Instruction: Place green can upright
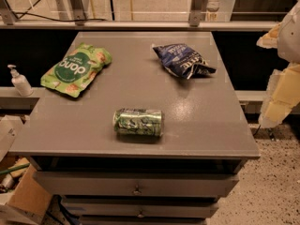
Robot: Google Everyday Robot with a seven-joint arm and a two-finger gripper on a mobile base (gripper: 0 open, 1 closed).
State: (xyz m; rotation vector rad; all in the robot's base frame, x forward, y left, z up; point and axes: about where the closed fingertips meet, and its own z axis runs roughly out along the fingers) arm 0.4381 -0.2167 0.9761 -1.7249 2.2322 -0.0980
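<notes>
The green can (138, 122) lies on its side near the front middle of the grey cabinet top (197, 125), its long axis running left to right. It is shiny green with white-and-dark swirly markings. My gripper (280, 95) is at the right edge of the view, beyond the cabinet's right side and well apart from the can. It holds nothing that I can see.
A flat green snack bag (76, 69) lies at the back left of the top. A dark blue snack bag (183, 61) lies at the back right. A white pump bottle (19, 81) stands on a ledge left of the cabinet. Drawers (137, 185) are below the front edge.
</notes>
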